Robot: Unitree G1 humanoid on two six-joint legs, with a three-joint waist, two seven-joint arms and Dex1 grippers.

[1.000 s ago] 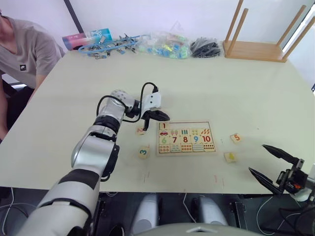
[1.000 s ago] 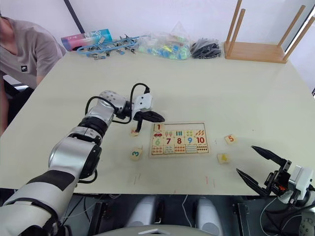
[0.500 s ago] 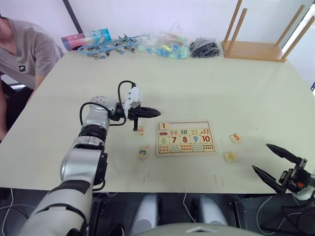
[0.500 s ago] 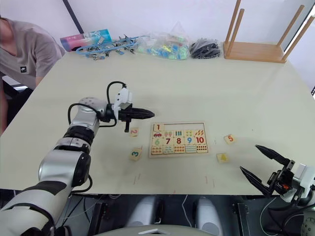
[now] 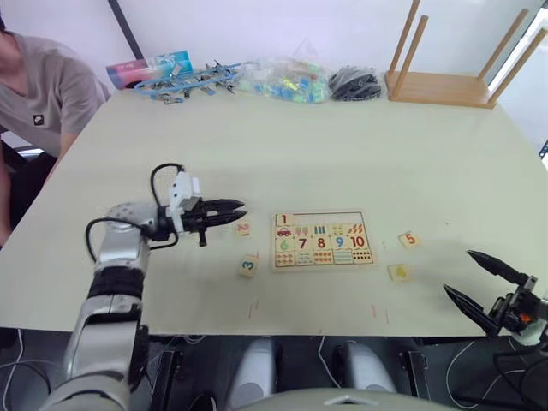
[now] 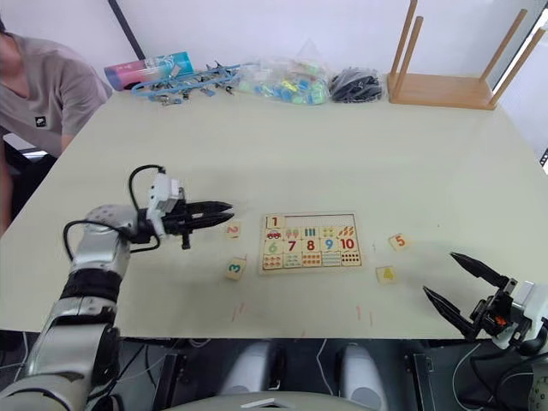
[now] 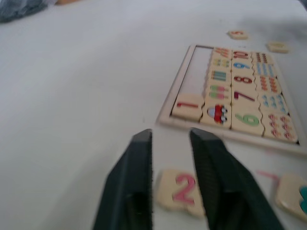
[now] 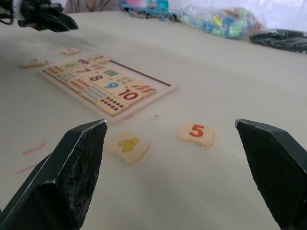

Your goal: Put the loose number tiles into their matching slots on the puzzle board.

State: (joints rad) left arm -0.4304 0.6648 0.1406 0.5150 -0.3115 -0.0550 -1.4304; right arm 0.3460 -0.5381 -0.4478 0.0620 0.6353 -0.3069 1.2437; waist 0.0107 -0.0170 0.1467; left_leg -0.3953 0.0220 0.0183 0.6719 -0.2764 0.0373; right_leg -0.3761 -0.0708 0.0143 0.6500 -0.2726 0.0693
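The puzzle board lies flat in the middle of the table. Tile 1 sits in the leftmost slot of its top row, and the other slots of that row are bare. Tile 2 lies just left of the board, with tile 3 below it. Tiles 5 and 4 lie right of the board. My left gripper hovers left of tile 2, slightly open and holding nothing. My right gripper stands wide open near the table's front right edge, apart from tile 4.
An upturned wooden stool stands at the back right. Blue clips, a bag of coloured pieces and a black bundle line the back edge. A person sits at the far left.
My left arm has drawn back to the left, from over the board's top left corner to the left of tile 2. The right gripper has hardly moved.
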